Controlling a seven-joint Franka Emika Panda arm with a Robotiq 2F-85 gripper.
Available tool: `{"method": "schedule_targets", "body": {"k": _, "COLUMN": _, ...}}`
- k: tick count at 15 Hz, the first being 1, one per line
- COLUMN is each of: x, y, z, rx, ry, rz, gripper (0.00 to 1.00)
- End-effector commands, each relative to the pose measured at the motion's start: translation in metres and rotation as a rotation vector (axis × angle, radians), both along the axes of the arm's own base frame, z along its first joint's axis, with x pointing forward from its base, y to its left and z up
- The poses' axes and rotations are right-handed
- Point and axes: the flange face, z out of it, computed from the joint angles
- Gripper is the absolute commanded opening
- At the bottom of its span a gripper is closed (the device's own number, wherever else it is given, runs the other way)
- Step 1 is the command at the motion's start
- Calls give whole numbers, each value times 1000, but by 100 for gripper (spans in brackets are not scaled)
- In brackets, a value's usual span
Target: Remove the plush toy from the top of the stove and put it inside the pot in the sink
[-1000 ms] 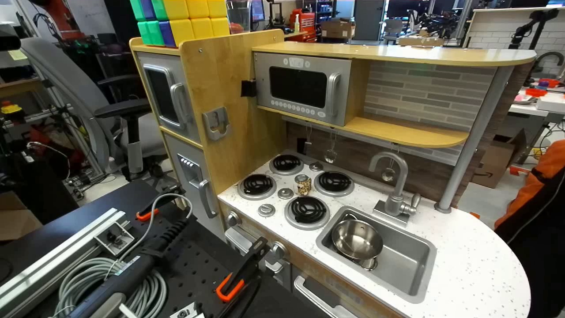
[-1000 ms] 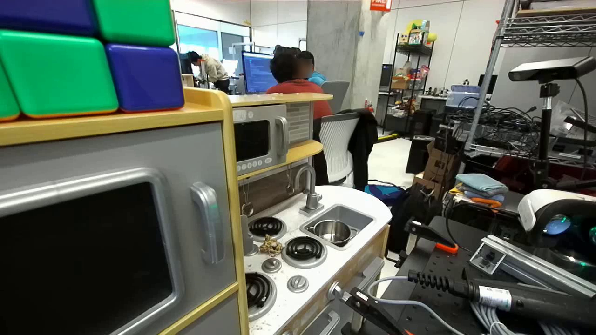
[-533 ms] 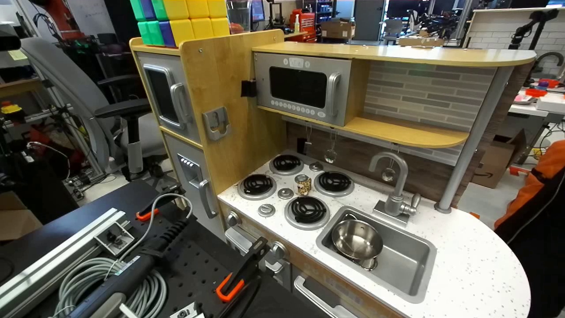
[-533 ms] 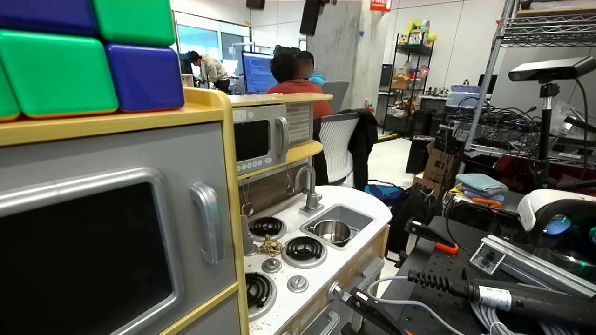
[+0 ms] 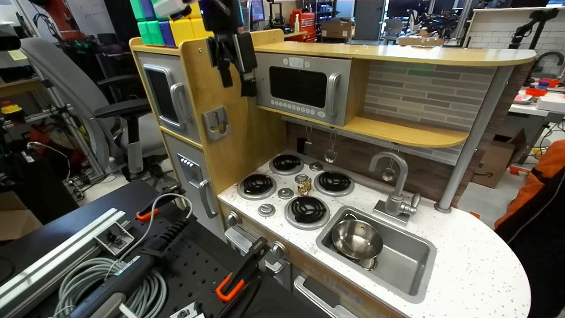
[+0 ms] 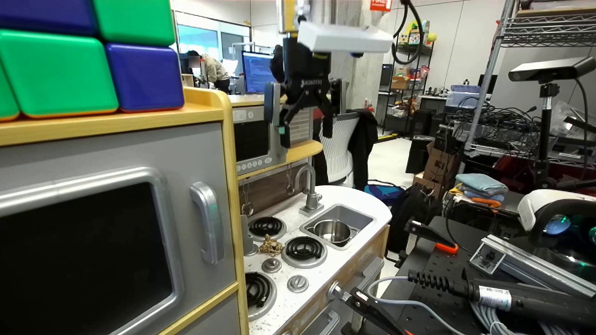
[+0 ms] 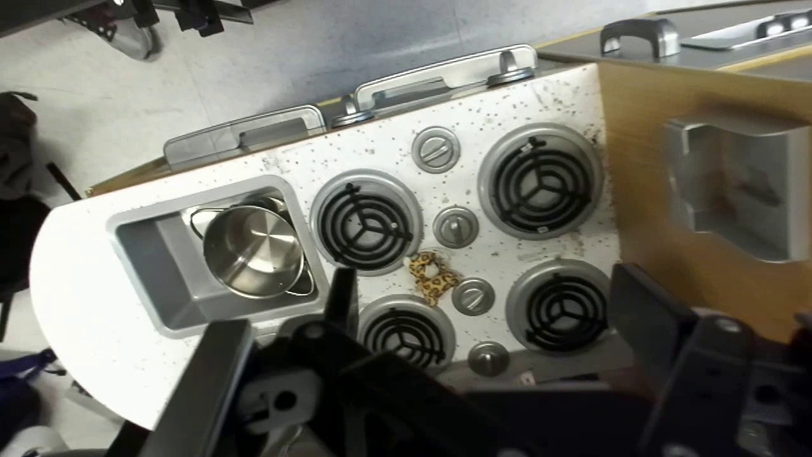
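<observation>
The plush toy, a small tan lump with dark spots, lies on the stove (image 7: pixel 514 252) between the burners, touching or nearly touching a knob. It shows in the wrist view (image 7: pixel 436 287) and in both exterior views (image 5: pixel 303 187) (image 6: pixel 270 246). The shiny steel pot (image 7: pixel 257 251) sits in the grey sink (image 7: pixel 155 254), at the end nearer the burners; the pot also shows in both exterior views (image 5: pixel 358 240) (image 6: pixel 331 229). My gripper (image 7: pixel 485 282) is open with nothing between its fingers. In both exterior views (image 5: pixel 238 81) (image 6: pixel 306 135) it hangs high above the stove, at about microwave height.
A toy microwave (image 5: pixel 300 86) and a wooden shelf (image 5: pixel 410 132) overhang the back of the counter. A tall wooden side panel (image 5: pixel 238 119) bounds the stove. A curved faucet (image 5: pixel 397 176) stands behind the sink. Silver knobs (image 7: pixel 455 226) stick up between the burners.
My gripper has come down into both exterior views from above; half a second ago only its dark tips showed at the top of an exterior view. The toy and pot have not moved.
</observation>
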Motion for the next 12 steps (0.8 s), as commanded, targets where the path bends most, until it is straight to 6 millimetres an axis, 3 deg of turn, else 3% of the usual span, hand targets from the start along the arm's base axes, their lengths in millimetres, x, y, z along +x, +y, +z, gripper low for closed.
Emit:
{"method": "schedule_targets", "body": {"k": 1, "x": 34, "y": -6, "z": -49, "rx": -99, "ry": -31, "rz": -82, "gripper": 100}}
{"method": "schedule_targets", "body": {"k": 5, "x": 68, "y": -25, "z": -93, "rx": -238, "ry": -117, "rz": -122, "gripper": 100}}
{"method": "schedule_targets", "body": {"k": 6, "x": 73, "y": -24, "z": -96, "rx": -234, "ry": -117, "rz": -121, "gripper": 100}}
{"method": "schedule_targets", "body": {"k": 7, "x": 55, "y": -29, "z": -89, "rx": -210, "ry": -78, "rz": -118, "gripper": 100}}
{"method": "schedule_targets", "body": {"k": 9, "x": 65, "y": -29, "z": -100, "rx": -220, "ry": -80, "rz": -120, "gripper": 100}}
{"method": "schedule_targets", "body": {"k": 12, "x": 70, "y": -25, "z": -99, "rx": -219, "ry": -89, "rz": -116, "gripper": 100}}
